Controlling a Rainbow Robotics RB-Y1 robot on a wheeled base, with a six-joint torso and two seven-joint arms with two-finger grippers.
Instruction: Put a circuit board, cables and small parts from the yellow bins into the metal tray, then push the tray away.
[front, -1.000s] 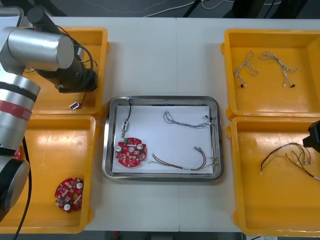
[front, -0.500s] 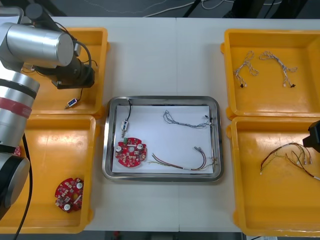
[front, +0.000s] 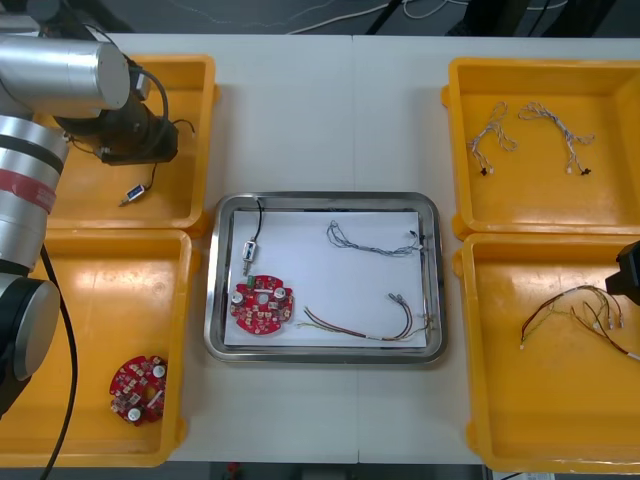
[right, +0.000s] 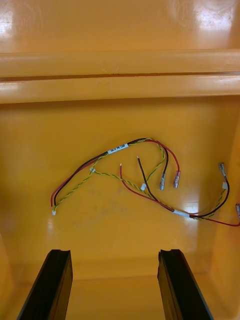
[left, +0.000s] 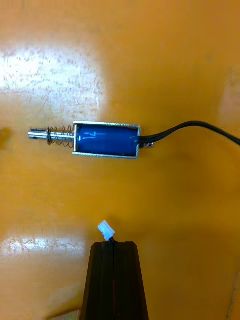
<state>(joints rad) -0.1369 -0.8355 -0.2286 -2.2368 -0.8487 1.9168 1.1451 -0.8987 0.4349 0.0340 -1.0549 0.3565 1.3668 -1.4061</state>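
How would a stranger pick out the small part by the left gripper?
Start at the far yellow bin on the robot's left. Inside, by the left gripper, is a small metal part: blue body in a shiny frame, spring at one end, black cable at the other.

Four yellow bins (front: 540, 90), a shiny metal tray (front: 325, 197) that is white inside, red circuit board (front: 263, 306), black cable (left: 197, 123), blue-and-white cable (front: 370, 241), red-and-yellow cable (front: 360, 331).

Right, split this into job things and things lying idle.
In hand: left gripper over far left yellow bin, fingers shut on black cable of small metal part; metal tray.
Idle: spare circuit board; blue and white cables; red and yellow cables; right gripper above them, open.
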